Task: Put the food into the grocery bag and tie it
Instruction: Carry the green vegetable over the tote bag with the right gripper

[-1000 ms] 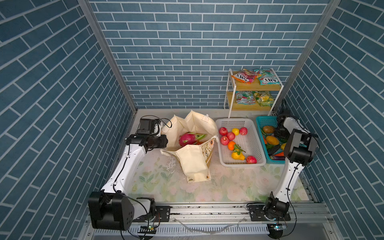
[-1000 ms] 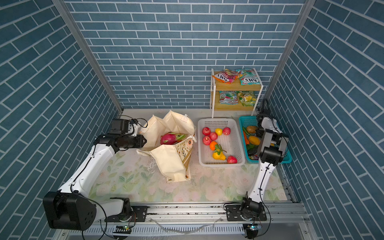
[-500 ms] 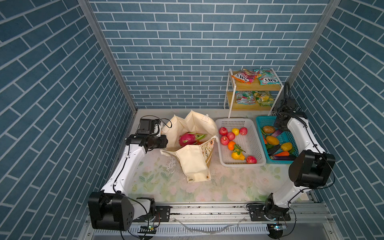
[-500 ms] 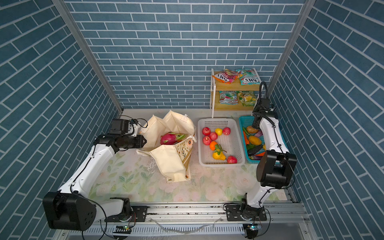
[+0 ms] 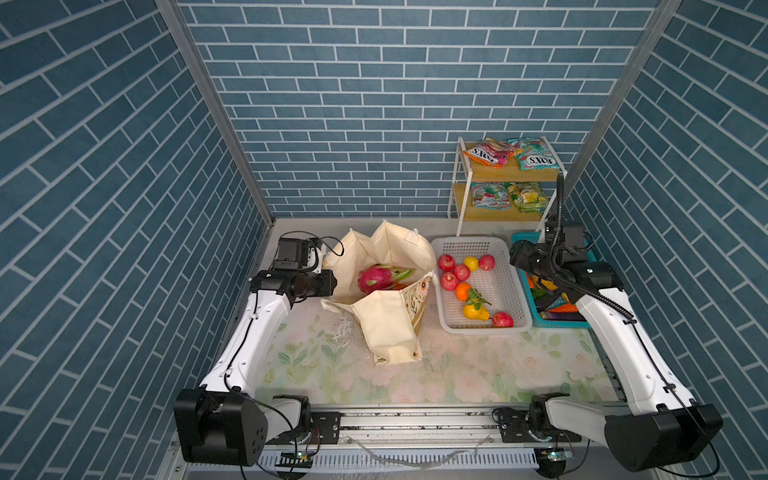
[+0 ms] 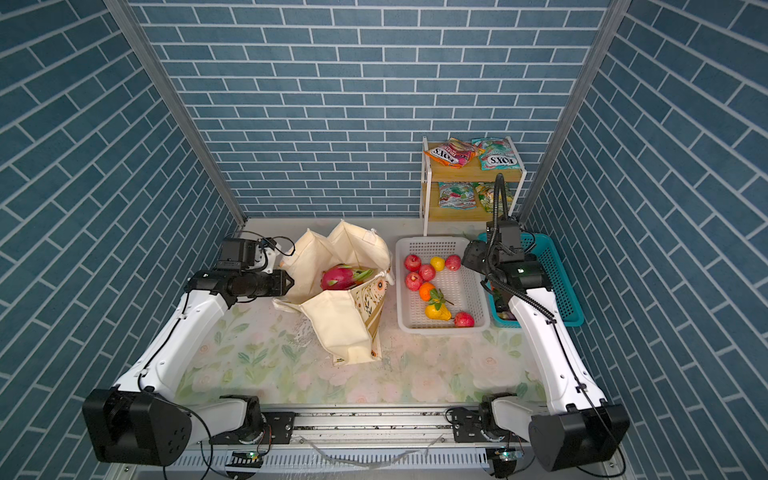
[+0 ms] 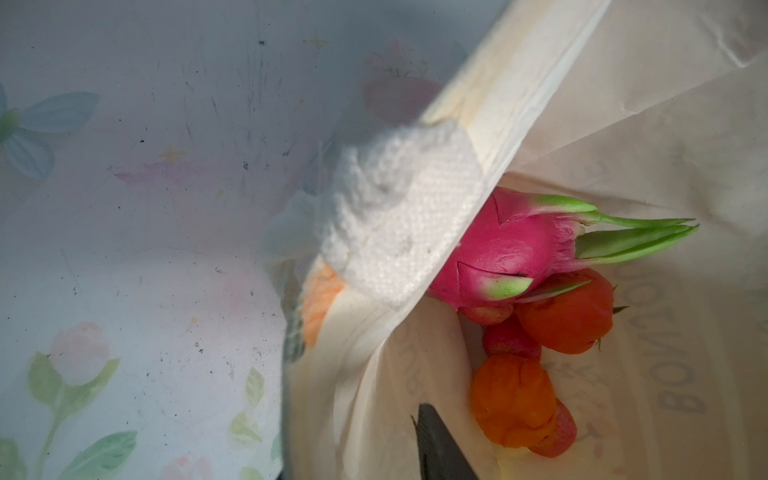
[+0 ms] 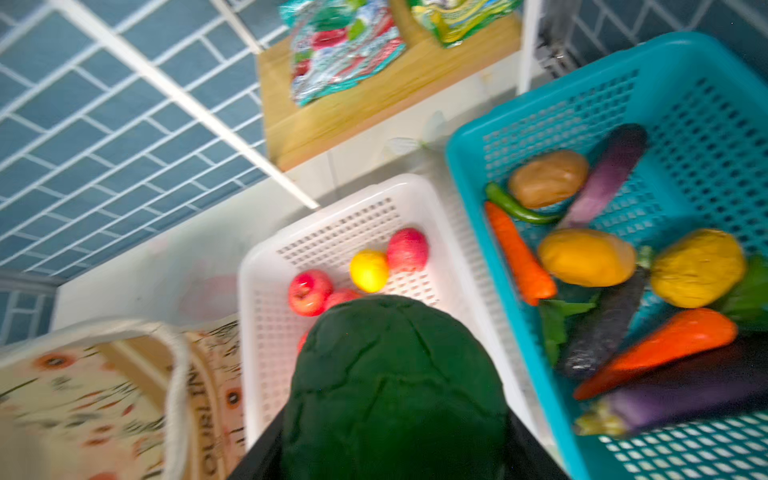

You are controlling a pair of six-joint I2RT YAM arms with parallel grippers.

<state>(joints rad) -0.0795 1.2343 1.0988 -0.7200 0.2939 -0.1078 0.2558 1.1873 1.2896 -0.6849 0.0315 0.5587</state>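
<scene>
My right hand (image 8: 392, 451) is gripping a bulky green vegetable (image 8: 392, 374); it is risking slipping into the white basket (image 8: 345, 192) before the grocery bag (image 8: 83, 395).

Your cream grocery bag (image 5: 386, 332) stands on the left, its printed side floral with a tan band. Inside it, the dragon fruit (image 5: 374, 279) is pink with green scales. To its right, the white basket (image 5: 498, 286) holds red apples (image 5: 446, 262). At far right sits the teal basket (image 6: 561, 282). The round vegetable (image 8: 395, 386) is dark green and veined.
</scene>
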